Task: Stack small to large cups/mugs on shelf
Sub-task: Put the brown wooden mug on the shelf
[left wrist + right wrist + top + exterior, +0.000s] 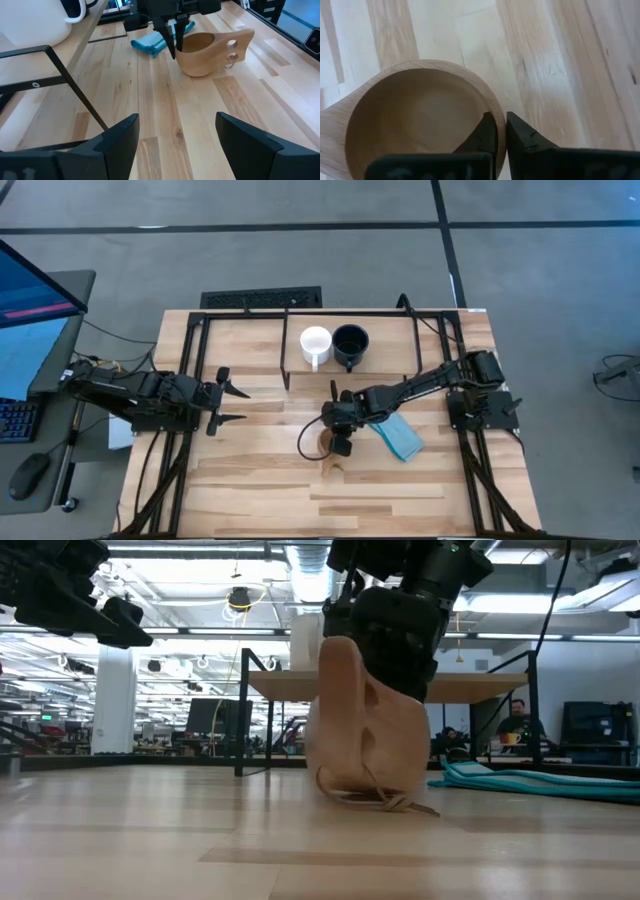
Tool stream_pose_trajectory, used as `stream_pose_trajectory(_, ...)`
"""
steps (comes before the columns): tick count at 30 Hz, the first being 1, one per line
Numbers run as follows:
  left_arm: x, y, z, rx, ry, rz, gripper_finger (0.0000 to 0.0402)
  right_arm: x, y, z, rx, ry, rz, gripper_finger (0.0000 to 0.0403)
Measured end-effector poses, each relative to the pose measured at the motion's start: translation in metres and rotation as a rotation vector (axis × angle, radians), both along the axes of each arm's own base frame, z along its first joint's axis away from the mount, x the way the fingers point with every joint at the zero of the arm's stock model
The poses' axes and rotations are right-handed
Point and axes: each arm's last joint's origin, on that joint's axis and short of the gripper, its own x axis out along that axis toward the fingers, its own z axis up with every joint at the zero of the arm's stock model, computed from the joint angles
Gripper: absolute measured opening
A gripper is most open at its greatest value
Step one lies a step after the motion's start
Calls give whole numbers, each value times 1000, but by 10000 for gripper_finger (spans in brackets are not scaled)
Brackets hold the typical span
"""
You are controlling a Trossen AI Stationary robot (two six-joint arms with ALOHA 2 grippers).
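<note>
while the tan-brown mug (202, 52) stands upright on the tabletop (400, 490) near the front middle, the right gripper (501, 131) comes down on it from above and its two fingers are pressed together on the rim wall – one finger inside the bowl, one outside. the flat handle of this mug has two small holes and a thin cord that lies on the wood. just beside the mug, on the right, lies a light blue cloth (401, 436). the left gripper (232, 405) hangs over the left part of the table, well apart from the mug, with its fingers spread wide and nothing between them. farther back, on the shelf (250, 340), the white mug (315, 345) and the dark mug (350, 344) stand side by side – close, maybe touching.
</note>
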Motion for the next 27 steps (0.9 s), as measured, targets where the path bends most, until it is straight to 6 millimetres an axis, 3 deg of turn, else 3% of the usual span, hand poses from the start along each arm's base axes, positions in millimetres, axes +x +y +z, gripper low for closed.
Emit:
stream_pose_trajectory(5,0,0,0,0,0,0,254,-2,0,3,-8,37,1,30)
stream_pose_trajectory(12,0,0,0,0,1,0,254,2,1,28,-37,92,34,30)
stream_pose_trajectory(20,0,0,0,0,3,0,254,0,6,70,-137,148,95,30)
stream_pose_trajectory(27,0,0,-1,-16,8,6,254,-22,1,115,-157,63,96,30)
